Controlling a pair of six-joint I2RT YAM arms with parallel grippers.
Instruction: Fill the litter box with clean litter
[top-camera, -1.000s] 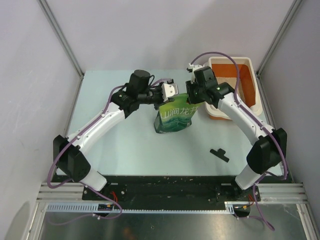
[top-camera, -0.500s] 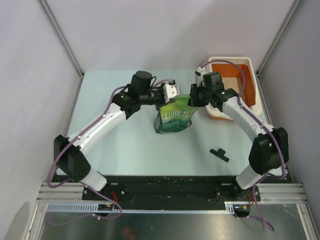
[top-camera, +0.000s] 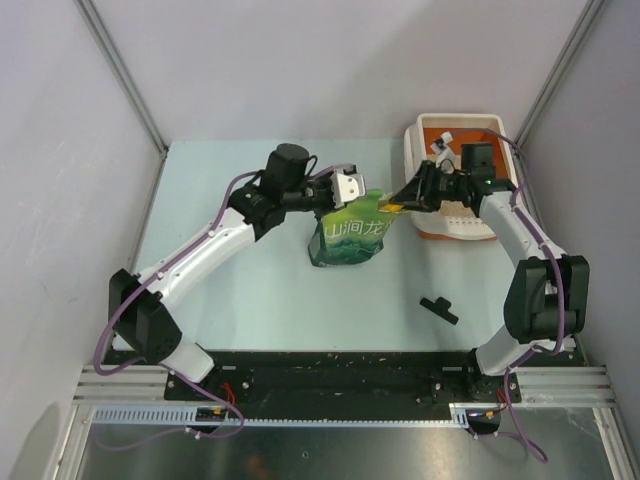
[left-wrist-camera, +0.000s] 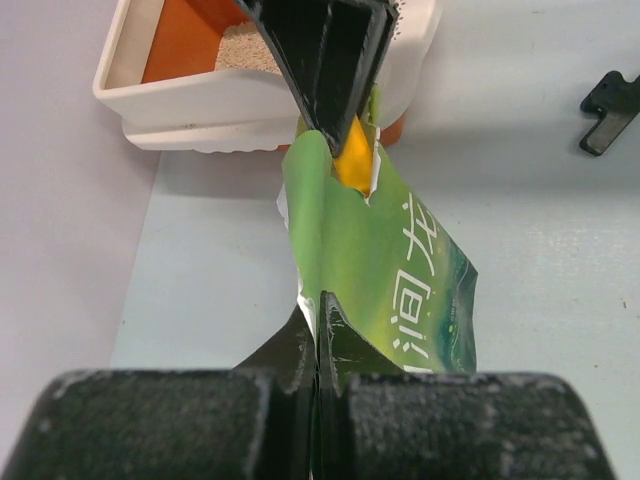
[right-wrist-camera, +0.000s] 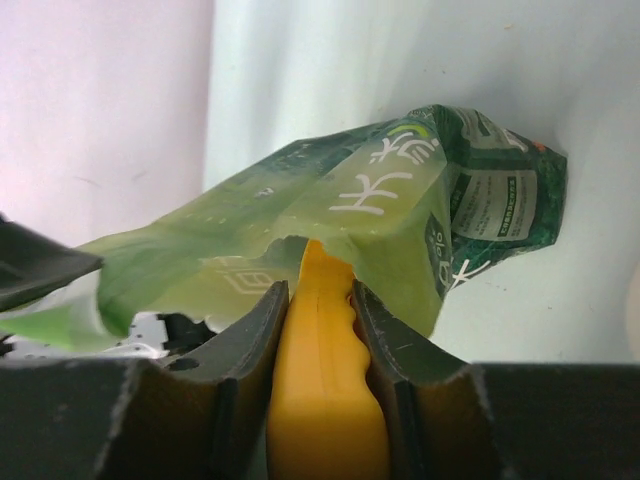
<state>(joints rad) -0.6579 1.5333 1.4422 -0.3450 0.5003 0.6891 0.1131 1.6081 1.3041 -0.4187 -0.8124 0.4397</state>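
A green printed bag (top-camera: 348, 238) stands mid-table with its torn top open. My left gripper (top-camera: 362, 196) is shut on the bag's top edge, its jaws (left-wrist-camera: 318, 312) pinching the green film (left-wrist-camera: 390, 240). From the right, my right gripper (top-camera: 402, 200) is shut on a yellow scoop (right-wrist-camera: 322, 380), whose front end goes into the bag's mouth (right-wrist-camera: 300, 235). That scoop (left-wrist-camera: 350, 160) also shows in the left wrist view, between the right fingers (left-wrist-camera: 320, 60). Behind the bag at the back right is the litter box (top-camera: 455, 121), with some pale clean litter (left-wrist-camera: 245, 55) on its orange floor. The right arm partly hides it.
A small black part (top-camera: 438, 309) lies on the table to the front right, also in the left wrist view (left-wrist-camera: 610, 95). The litter box rim (left-wrist-camera: 180, 100) is close behind the bag. Grey walls with metal posts close in the table's sides and back.
My right arm has swung out to the right over the litter box, so its gripper now points left at the bag's mouth with the scoop. The left gripper has barely moved.
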